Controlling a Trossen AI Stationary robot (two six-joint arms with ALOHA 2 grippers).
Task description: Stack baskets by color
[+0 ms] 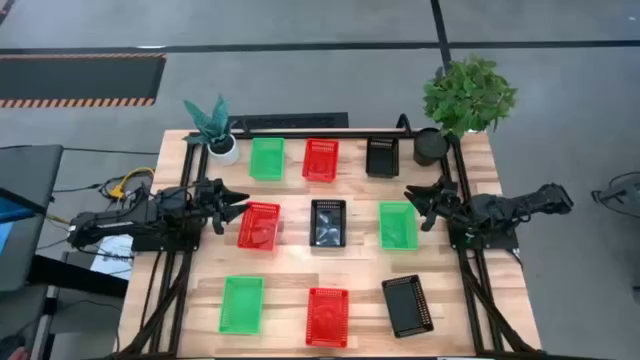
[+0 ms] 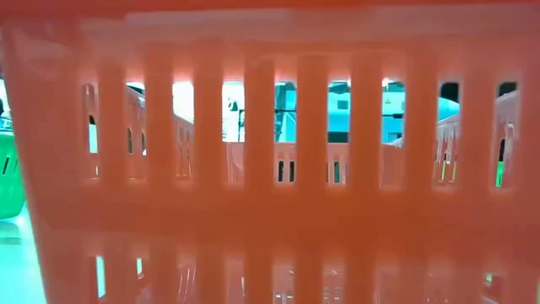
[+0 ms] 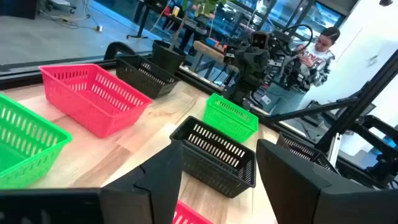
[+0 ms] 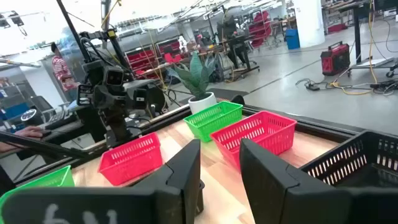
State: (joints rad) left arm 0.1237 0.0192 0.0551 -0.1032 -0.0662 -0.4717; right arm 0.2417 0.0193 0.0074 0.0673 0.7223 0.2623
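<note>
Nine baskets sit on their bottoms on the wooden table in three rows. The far row is green point(image 1: 266, 158), red point(image 1: 320, 159), black point(image 1: 382, 157). The middle row is red point(image 1: 259, 225), black point(image 1: 328, 222), green point(image 1: 398, 225). The near row is green point(image 1: 241, 304), red point(image 1: 327, 316), black point(image 1: 408, 305). My left gripper point(image 1: 238, 207) point(image 3: 217, 186) is open, just left of the middle red basket. My right gripper point(image 1: 418, 207) point(image 4: 221, 174) is open, just right of the middle green basket's far end. Neither holds anything.
A small potted plant point(image 1: 215, 125) stands at the far left corner and a bushy plant in a black pot point(image 1: 465, 95) at the far right. The near red basket's wall point(image 2: 270, 169) fills the low view. A person point(image 3: 320, 50) sits beyond the table.
</note>
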